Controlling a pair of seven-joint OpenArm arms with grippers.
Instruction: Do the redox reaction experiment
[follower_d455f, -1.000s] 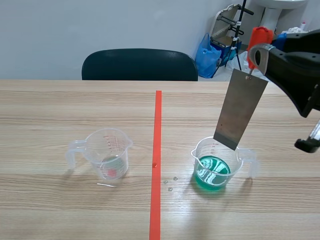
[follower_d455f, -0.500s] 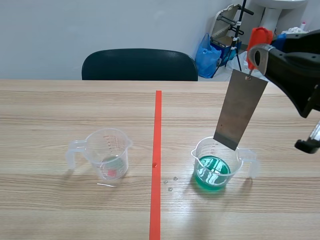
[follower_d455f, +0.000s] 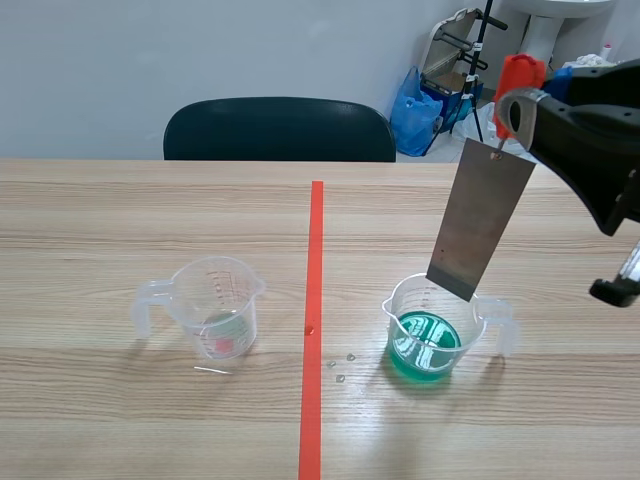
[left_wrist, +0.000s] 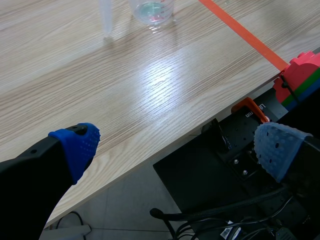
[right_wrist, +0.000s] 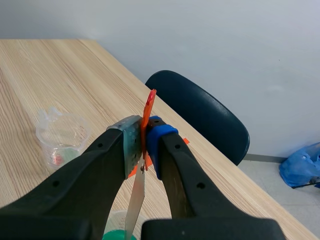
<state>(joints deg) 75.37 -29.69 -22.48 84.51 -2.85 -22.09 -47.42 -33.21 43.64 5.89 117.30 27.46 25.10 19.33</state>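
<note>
My right gripper is shut on a red clip, raised at the right. A grey metal plate hangs from the clip, tilted, its lower edge just over the rim of a clear beaker of green liquid. In the right wrist view the clip is pinched between the pads and the plate hangs edge-on below. A second clear beaker, with a little liquid and a red speck, stands left of the tape line. My left gripper is open over the table's near edge, that beaker far ahead of it.
A few droplets lie on the table beside the orange-red tape line. A dark chair stands behind the far edge. Below the near edge, black equipment and a stack of red, green and blue blocks.
</note>
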